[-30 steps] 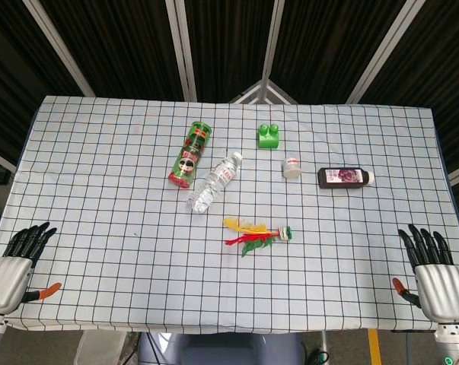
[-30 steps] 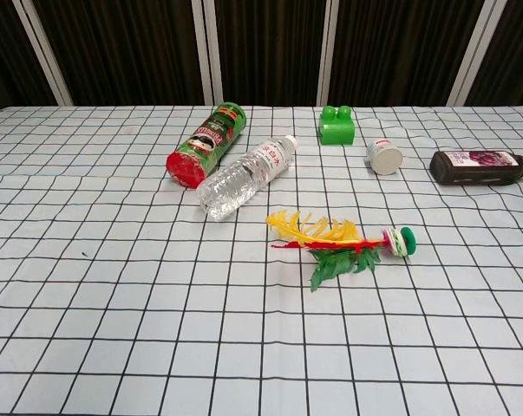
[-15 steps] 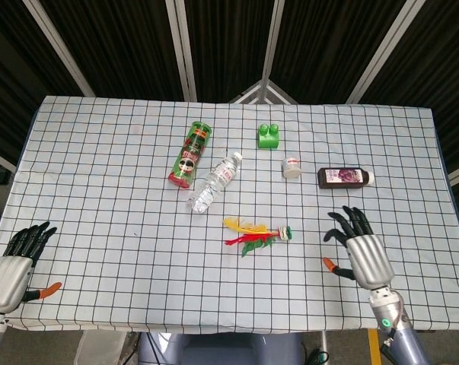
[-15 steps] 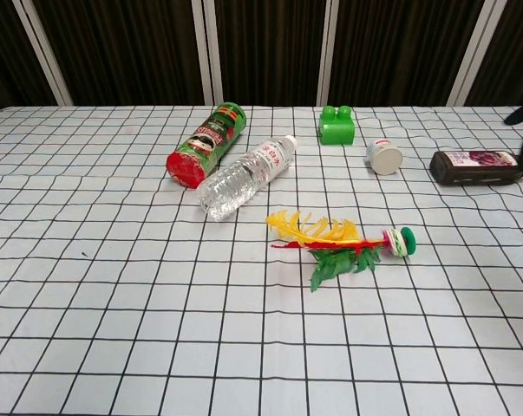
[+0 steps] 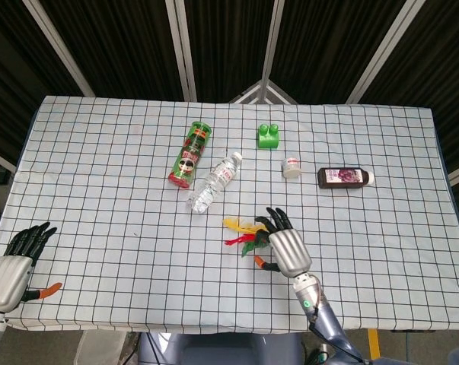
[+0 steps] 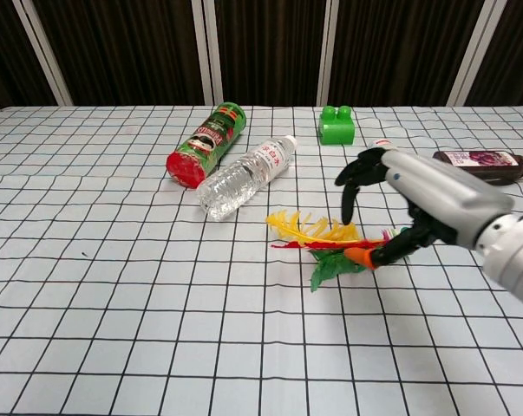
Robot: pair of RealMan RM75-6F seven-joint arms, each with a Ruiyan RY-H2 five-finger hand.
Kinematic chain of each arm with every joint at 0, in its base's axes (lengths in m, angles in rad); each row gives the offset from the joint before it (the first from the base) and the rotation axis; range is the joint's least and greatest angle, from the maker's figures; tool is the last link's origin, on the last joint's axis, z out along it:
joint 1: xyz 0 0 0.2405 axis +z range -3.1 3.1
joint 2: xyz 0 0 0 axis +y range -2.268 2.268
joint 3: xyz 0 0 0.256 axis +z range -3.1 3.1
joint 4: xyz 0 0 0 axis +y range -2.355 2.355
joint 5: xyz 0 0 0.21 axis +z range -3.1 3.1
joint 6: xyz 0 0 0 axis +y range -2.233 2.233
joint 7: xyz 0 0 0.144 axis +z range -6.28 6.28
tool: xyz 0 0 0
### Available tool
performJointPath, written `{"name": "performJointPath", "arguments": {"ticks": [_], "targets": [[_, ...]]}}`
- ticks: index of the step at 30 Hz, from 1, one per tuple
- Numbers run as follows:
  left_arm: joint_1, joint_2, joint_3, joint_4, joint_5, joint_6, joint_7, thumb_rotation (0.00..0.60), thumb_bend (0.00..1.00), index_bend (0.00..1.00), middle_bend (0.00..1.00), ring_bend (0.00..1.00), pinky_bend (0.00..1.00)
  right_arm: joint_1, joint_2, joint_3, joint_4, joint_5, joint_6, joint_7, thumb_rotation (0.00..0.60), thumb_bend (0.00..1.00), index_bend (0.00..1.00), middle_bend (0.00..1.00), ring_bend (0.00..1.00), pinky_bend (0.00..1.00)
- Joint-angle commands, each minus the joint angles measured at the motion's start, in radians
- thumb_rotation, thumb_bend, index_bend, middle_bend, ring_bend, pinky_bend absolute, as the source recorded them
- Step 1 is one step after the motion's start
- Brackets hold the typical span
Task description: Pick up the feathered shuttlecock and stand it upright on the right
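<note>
**Right robot hand poised over the lying shuttlecock**

The feathered shuttlecock (image 6: 317, 236) lies flat on the checked surface (image 5: 100, 190), near its middle and just in front of the clear water bottle (image 5: 213, 182). Its yellow, red and green feathers fan out toward the robot's left. The base end is hidden behind the right robot hand in the head view but partly seen in the chest view.

The right robot hand (image 6: 417, 195) sits directly over the base end of the shuttlecock. Its dark fingers (image 6: 352, 178) are spread and curved downward above the feathers, and the orange-tipped thumb reaches in low beside the green feathers. Whether any finger touches the shuttlecock cannot be told from either view; nothing is seen clamped in the hand.

The left robot hand (image 5: 12, 266) rests at the near left corner of the surface, fingers extended and apart, holding nothing.

Other items noted: a green snack can (image 5: 189, 154) lying on its side just beside the bottle, a green toy block (image 5: 269, 137) farther back, a small white jar (image 5: 291, 168), and a dark bottle (image 5: 345, 177) lying on its side to the right.
</note>
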Motion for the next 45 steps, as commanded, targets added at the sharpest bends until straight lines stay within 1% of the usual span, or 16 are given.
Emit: {"name": "performJointPath", "arguments": {"ticks": [1,6,12,17,21,27,31,34,37,39,41,45], "targets": [[-0.002,0.004,-0.001,-0.004,-0.004,-0.005,-0.008,0.6,0.0,0.0,0.0,0.0,0.0,0.035,-0.074,0.012,0.058,0.032,-0.018,-0.023,0.6,0.31,0.54,0.24,0.0,0.0],[-0.005,0.009,0.002,-0.009,-0.004,-0.012,-0.015,0.6,0.0,0.0,0.0,0.0,0.0,0.056,-0.134,0.016,0.122,0.045,-0.02,-0.032,0.6,0.31,0.52,0.24,0.0,0.0],[-0.008,0.013,0.002,-0.012,-0.006,-0.019,-0.024,0.6,0.0,0.0,0.0,0.0,0.0,0.075,-0.191,0.028,0.17,0.053,-0.01,-0.014,0.6,0.32,0.52,0.24,0.0,0.0],[-0.009,0.016,0.004,-0.016,-0.004,-0.02,-0.028,0.6,0.0,0.0,0.0,0.0,0.0,0.1,-0.237,0.053,0.228,0.06,-0.004,-0.011,0.6,0.33,0.52,0.24,0.0,0.0],[-0.01,0.018,0.003,-0.016,-0.007,-0.023,-0.036,0.6,0.0,0.0,0.0,0.0,0.0,0.112,-0.26,0.073,0.258,0.069,0.005,-0.001,0.6,0.34,0.52,0.24,0.0,0.0],[-0.012,0.021,0.004,-0.019,-0.006,-0.027,-0.043,0.6,0.0,0.0,0.0,0.0,0.0,0.122,-0.28,0.079,0.293,0.082,0.005,0.012,0.6,0.36,0.52,0.24,0.0,0.0],[-0.012,0.022,0.005,-0.021,-0.006,-0.028,-0.043,0.6,0.0,0.0,0.0,0.0,0.0,0.126,-0.294,0.073,0.315,0.09,0.0,0.019,0.6,0.38,0.52,0.24,0.0,0.0],[-0.013,0.022,0.004,-0.022,-0.009,-0.029,-0.045,0.6,0.0,0.0,0.0,0.0,0.0,0.13,-0.304,0.07,0.331,0.094,-0.001,0.022,0.6,0.4,0.52,0.24,0.0,0.0],[-0.013,0.023,0.004,-0.022,-0.009,-0.029,-0.048,0.6,0.0,0.0,0.0,0.0,0.0,0.133,-0.312,0.07,0.347,0.099,-0.003,0.025,0.6,0.47,0.52,0.24,0.0,0.0],[-0.014,0.024,0.004,-0.022,-0.009,-0.03,-0.051,0.6,0.0,0.0,0.0,0.0,0.0,0.135,-0.314,0.07,0.351,0.101,-0.003,0.028,0.6,0.52,0.54,0.24,0.0,0.0],[-0.014,0.025,0.004,-0.023,-0.01,-0.031,-0.053,0.6,0.0,0.0,0.0,0.0,0.0,0.135,-0.315,0.068,0.351,0.101,-0.002,0.032,0.6,0.55,0.56,0.25,0.0,0.0],[-0.015,0.026,0.004,-0.023,-0.011,-0.034,-0.055,0.6,0.0,0.0,0.0,0.0,0.0,0.133,-0.309,0.06,0.337,0.097,0.003,0.037,0.6,0.57,0.58,0.25,0.0,0.0]]}}
